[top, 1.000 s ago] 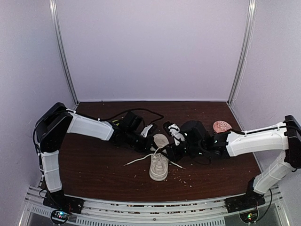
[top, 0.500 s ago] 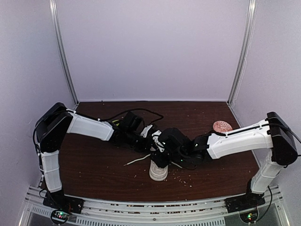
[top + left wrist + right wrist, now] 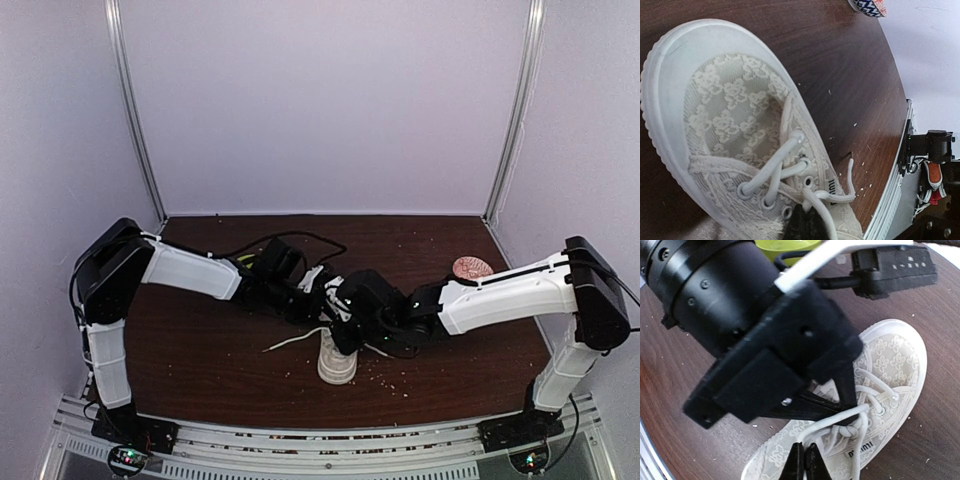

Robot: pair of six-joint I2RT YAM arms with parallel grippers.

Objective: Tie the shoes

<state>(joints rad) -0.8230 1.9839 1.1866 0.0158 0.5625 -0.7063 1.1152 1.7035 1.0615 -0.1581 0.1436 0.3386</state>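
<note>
Nearest, at the middle of the bench [image 3: 200, 350], shoe [image 3: 337, 364]: toe away from the arm bases, long axis near to far, toe end hidden under both hands. Off-white floral-lace upper, thick white ribbed sole, white laces [image 3: 771, 172] through eyelets, one loose end [image 3: 292, 342] trailing left on the dark wood. Over the tongue, right hand [image 3: 804, 460] now pinched together among the laces, apart a second ago; grip on a lace not discernible. Moved in slightly from the right since then, and slightly down. Beside it, left hand [image 3: 807, 222] clamped on one of the laces, unchanged. Farthest, at the right edge, small patterned bowl [image 3: 471, 268], unmoved.
</note>
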